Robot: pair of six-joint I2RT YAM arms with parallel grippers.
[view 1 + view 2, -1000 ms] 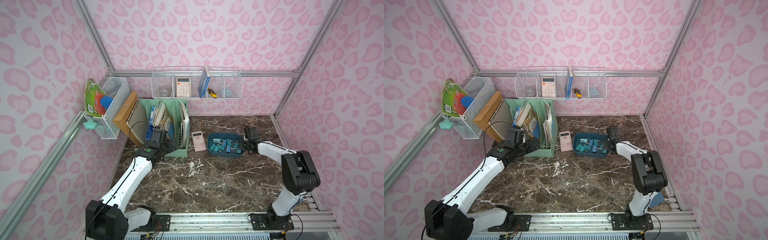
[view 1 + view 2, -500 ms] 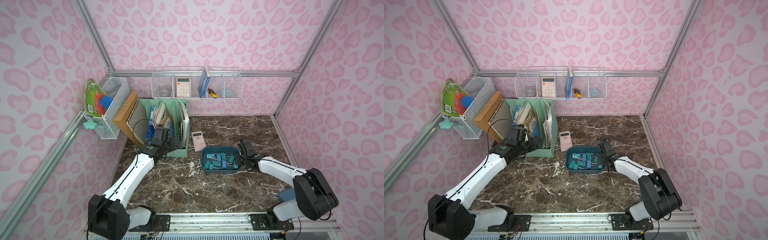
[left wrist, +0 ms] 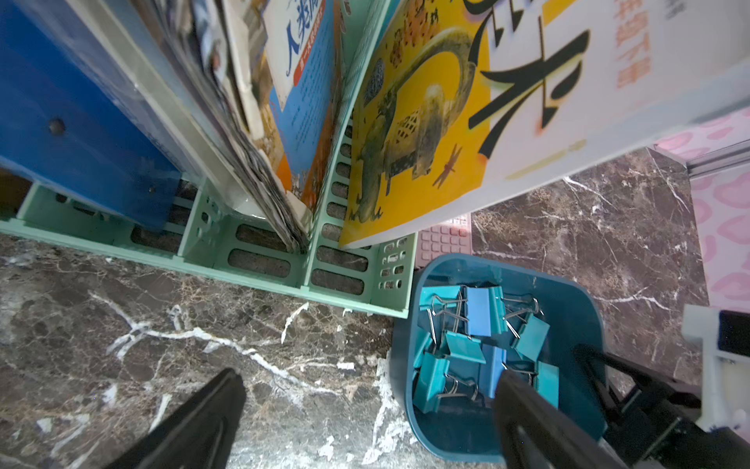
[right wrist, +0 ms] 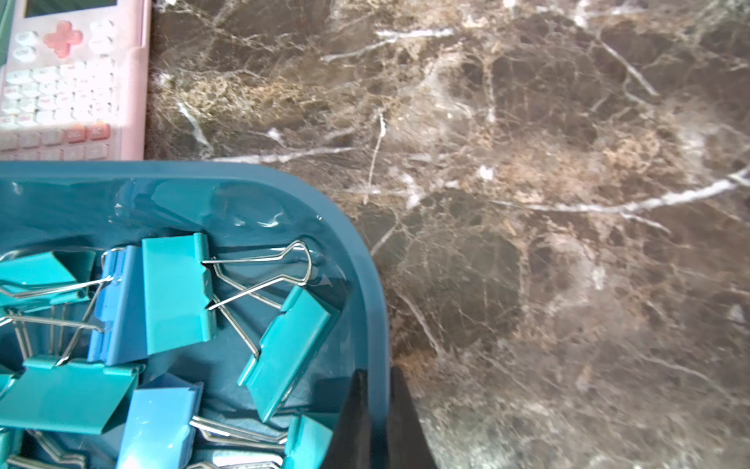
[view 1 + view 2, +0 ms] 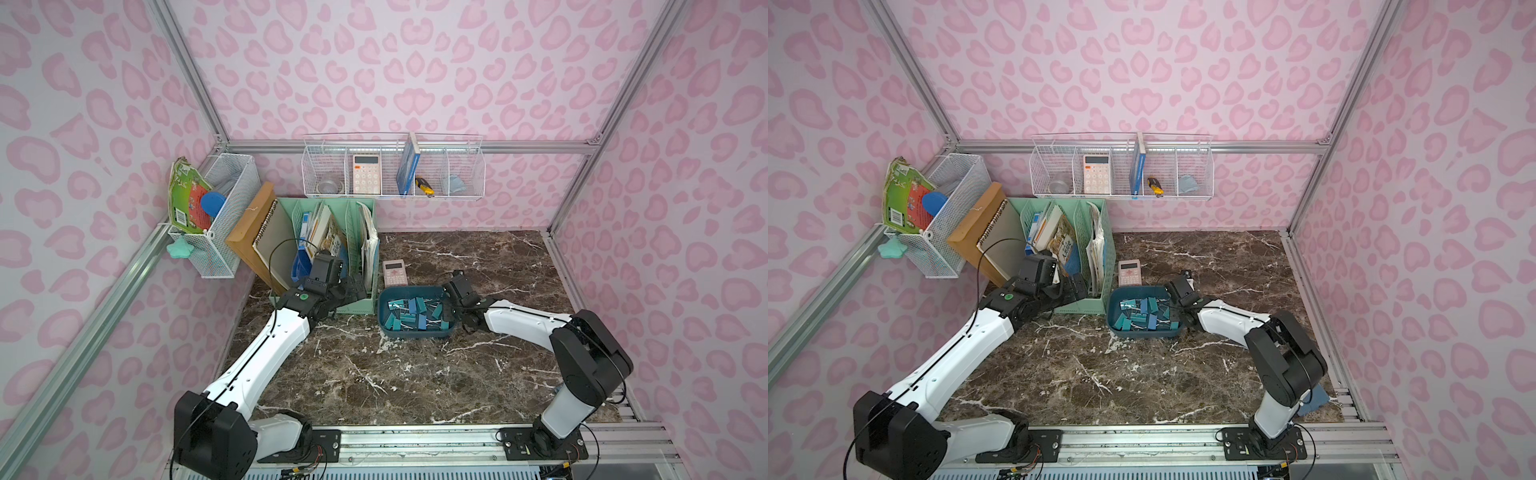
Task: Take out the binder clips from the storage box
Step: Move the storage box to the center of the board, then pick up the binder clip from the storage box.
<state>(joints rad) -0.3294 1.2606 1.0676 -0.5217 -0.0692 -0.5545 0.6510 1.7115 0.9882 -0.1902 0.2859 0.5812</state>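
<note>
Right wrist cam: right gripper (image 4: pixel 379 414) pinched tight on the storage box (image 4: pixel 243 170) rim, binder clips (image 4: pixel 174 292) piled inside. Box sits just right of the green organizer (image 3: pixel 243 276); left gripper (image 3: pixel 369 379) spread wide near it.

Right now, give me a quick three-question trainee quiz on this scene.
1. True or false: the right gripper is shut on the wall of the storage box.
2. Pick one: how many binder clips are out of the storage box? A) none B) about half C) all
3. Fill in: the left gripper is ___, holding nothing.
Key: 1 true; 2 A; 3 open.
</note>
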